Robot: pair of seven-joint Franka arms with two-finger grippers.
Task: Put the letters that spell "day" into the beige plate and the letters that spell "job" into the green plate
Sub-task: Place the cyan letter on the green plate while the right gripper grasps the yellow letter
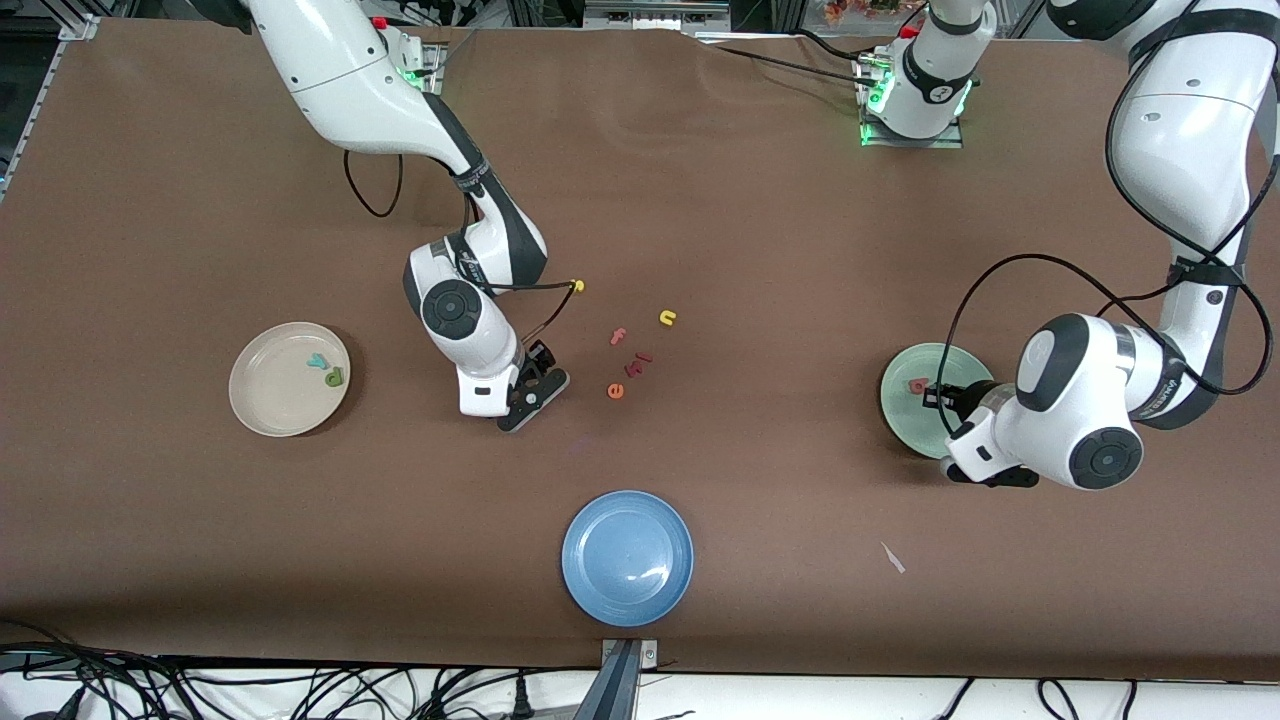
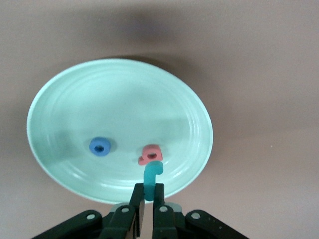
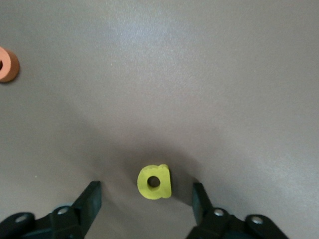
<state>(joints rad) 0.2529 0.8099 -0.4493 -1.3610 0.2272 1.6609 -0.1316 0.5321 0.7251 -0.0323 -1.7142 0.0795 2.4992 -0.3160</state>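
From the front, your right gripper (image 1: 535, 392) sat low on the table beside the orange "e" (image 1: 616, 391); the beige plate (image 1: 262, 402) already held teal "y" (image 1: 317, 362) and green "d" (image 1: 334, 377).

In the left wrist view, your left gripper (image 2: 148, 199) pinched the teal "j" (image 2: 151, 178) over the green plate (image 2: 119, 99), ready to drop it beside the blue "o" (image 2: 100, 147) and red-pink "b" (image 2: 149, 155).

In the right wrist view, spread fingers (image 3: 91, 199) straddled the yellow "a" (image 3: 155, 181) for the pickup.

We see bare table across the lower part of the front view, broken by the blue plate (image 1: 627, 558) at bottom centre. At mid-frame, loose letters (image 1: 630, 355) crowd the ground beside the right gripper (image 3: 147, 191), whose spread fingers leave a gap on each side of the a (image 3: 154, 181). Over the green plate (image 2: 119, 99), the left gripper (image 2: 148, 194) pinches the j (image 2: 152, 177). The o (image 2: 100, 147) and b (image 2: 150, 155) lie below it, perhaps just clear.
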